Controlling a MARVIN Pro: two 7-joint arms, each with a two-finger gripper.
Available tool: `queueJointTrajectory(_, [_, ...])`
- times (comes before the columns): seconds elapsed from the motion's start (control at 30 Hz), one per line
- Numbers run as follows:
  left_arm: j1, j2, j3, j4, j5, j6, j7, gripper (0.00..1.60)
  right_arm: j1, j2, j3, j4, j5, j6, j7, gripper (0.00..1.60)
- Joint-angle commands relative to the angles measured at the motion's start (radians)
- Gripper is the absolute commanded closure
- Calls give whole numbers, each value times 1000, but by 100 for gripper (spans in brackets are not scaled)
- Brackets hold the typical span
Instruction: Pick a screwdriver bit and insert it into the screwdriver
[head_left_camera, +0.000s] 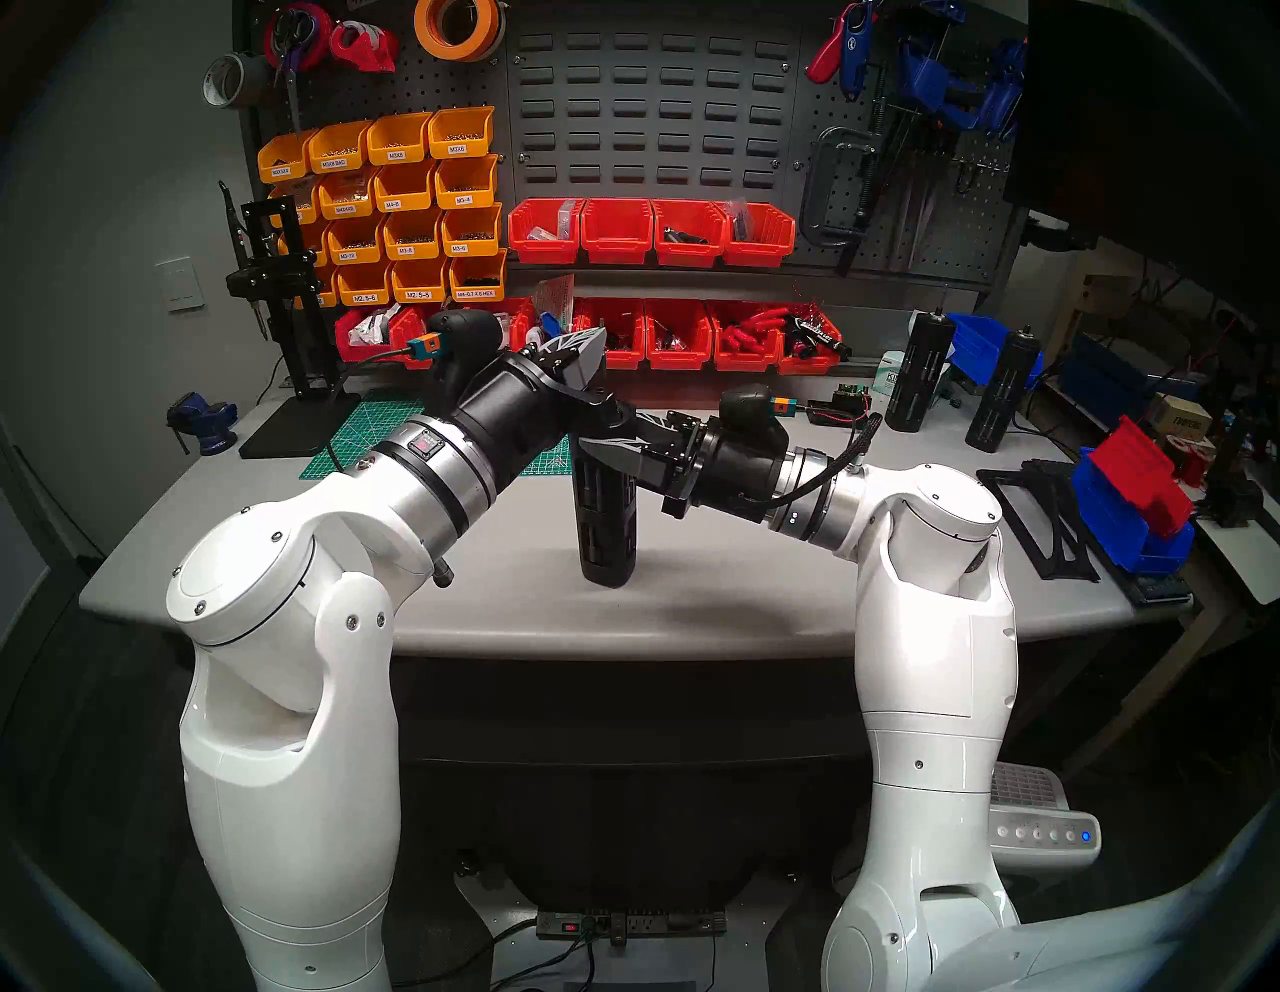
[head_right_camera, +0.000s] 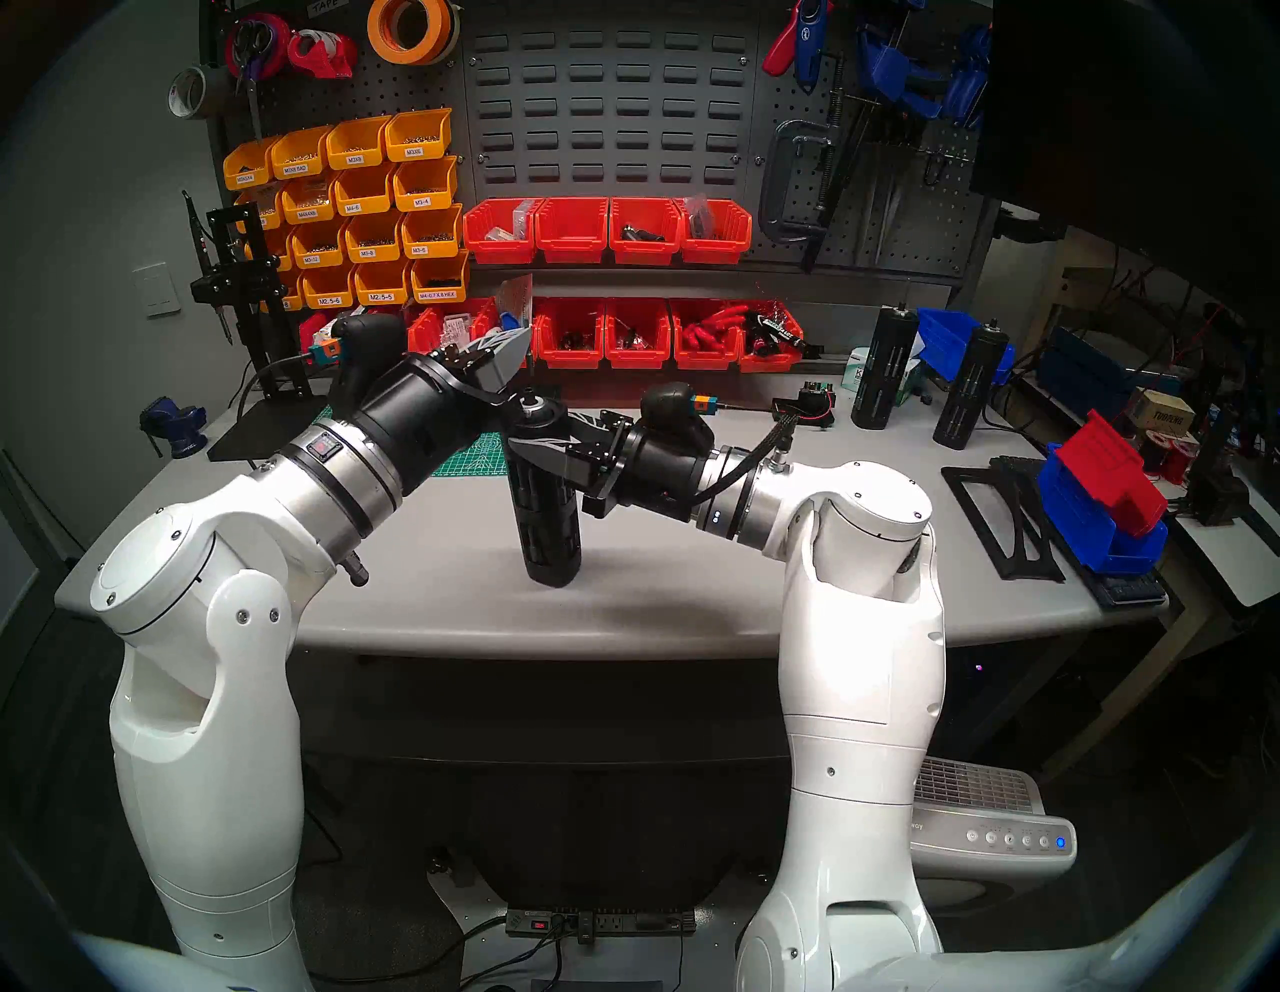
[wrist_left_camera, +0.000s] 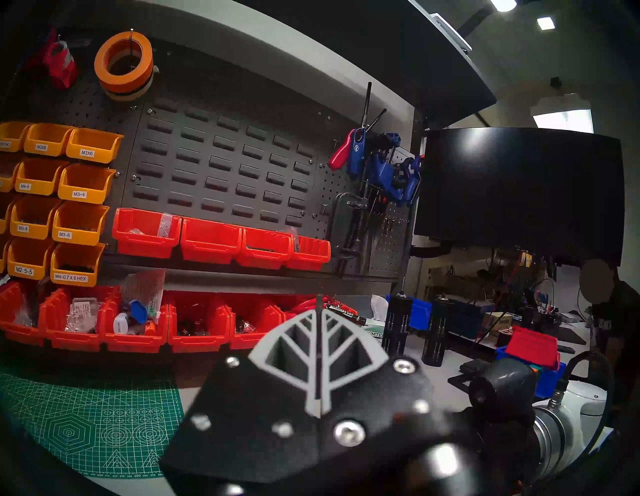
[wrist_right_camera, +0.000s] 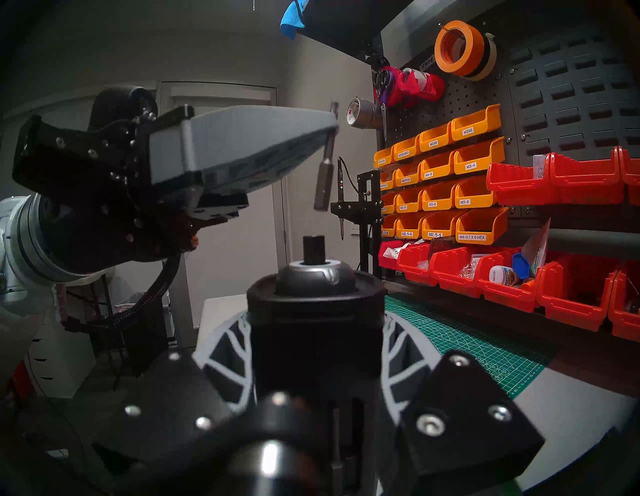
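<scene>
Right gripper (wrist_right_camera: 317, 350) clamps the upright screwdriver (wrist_right_camera: 313, 311) on the desk (head_left_camera: 727, 575); left gripper (wrist_right_camera: 330, 128) pinches the screwdriver bit (wrist_right_camera: 323, 176) just above its nub.

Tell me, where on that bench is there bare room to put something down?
The grey tabletop lies bare along its front edge, either side of the tall black slotted screwdriver. Crowded: the right end with blue and red bins, and the back by the red bin row.
</scene>
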Motion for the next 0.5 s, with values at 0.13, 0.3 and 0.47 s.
queueJointTrajectory(0.13, [12, -4, -5, -28, 9, -66, -7, 160, 47, -16, 3, -50, 24, 1, -4, 160])
queueJointTrajectory(0.3, [17, -9, -4, -28, 10, -75, -8, 160, 46, -17, 5, -53, 29, 3, -5, 160])
queueJointTrajectory(0.47, [17, -16, -2, -28, 9, -81, -8, 160, 43, -15, 2, -56, 31, 7, -1, 160])
